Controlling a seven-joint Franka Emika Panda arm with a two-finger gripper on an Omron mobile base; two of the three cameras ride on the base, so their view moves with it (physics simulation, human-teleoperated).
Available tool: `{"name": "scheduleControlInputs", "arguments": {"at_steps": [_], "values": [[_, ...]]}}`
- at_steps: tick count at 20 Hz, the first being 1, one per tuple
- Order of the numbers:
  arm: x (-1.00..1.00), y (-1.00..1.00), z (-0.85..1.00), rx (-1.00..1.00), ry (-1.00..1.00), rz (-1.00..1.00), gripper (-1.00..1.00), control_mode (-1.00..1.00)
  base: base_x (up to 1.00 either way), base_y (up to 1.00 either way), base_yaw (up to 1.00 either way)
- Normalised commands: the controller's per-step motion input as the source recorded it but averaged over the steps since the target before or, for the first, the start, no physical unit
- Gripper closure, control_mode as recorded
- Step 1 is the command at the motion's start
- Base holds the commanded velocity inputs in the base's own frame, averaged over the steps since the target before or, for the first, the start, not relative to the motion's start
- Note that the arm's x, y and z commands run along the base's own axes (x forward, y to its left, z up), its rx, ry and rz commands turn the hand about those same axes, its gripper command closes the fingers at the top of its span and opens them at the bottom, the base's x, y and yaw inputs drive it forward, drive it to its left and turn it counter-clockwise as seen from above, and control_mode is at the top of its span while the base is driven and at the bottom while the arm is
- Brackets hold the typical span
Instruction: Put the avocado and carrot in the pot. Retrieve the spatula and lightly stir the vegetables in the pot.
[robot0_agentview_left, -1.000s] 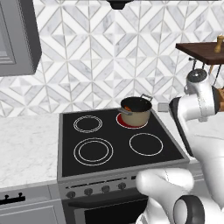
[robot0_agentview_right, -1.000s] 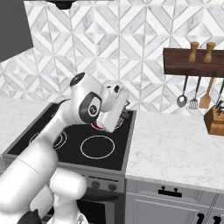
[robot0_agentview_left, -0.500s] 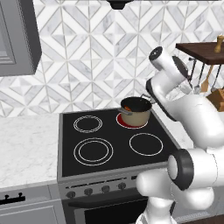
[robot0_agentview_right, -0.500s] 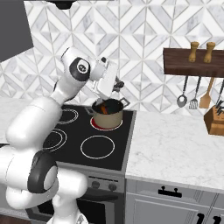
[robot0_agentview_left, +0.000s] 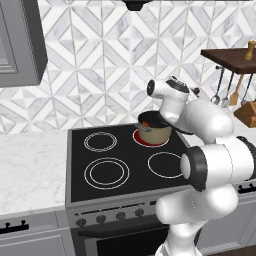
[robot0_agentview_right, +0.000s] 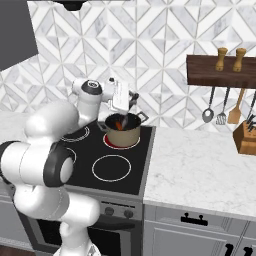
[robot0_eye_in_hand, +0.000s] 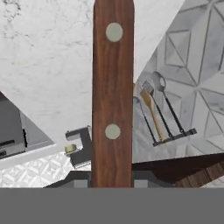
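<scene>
Between the tool's (robot0_agentview_right: 131, 101) fingers runs the spatula's (robot0_eye_in_hand: 112, 87) reddish-brown handle – clamped, it seems from the hand view, so the tool is gripping the spatula. Just below the tool sits the pot (robot0_agentview_right: 123, 129) on the rear right burner, the carrot (robot0_agentview_right: 118, 123) showing orange inside. Beyond, the marble tabletop (robot0_agentview_right: 200, 165). Stirring looks to be the step in hand – next, small gentle circles, keeping off the pot's rim

Tan pot (robot0_agentview_right: 123, 134) with dark rim sits on a glowing red burner (robot0_agentview_right: 111, 143); bright orange carrot (robot0_agentview_right: 118, 124) inside; reddish-brown spatula (robot0_eye_in_hand: 113, 92) handle.
</scene>
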Motion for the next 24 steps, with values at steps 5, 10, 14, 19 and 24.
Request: {"name": "scheduleControlInputs", "arguments": {"at_steps": [5,10,14,19,24], "values": [[0.48,0.3,-0.23,-0.1,0.04,0.08,1.0,-1.0,0.0,0.0,0.0],[0.46,0.39,-0.22,-0.11,0.0,0.05,1.0,-1.0,0.0,0.0,0.0],[0.33,0.17,-0.49,-0.13,0.02,0.03,1.0,-1.0,0.0,0.0,0.0],[0.32,0.11,-0.61,-0.1,0.06,0.02,1.0,-1.0,0.0,0.0,0.0],[0.59,0.39,0.06,-0.01,0.0,0.0,1.0,-1.0,0.0,0.0,0.0]]}}
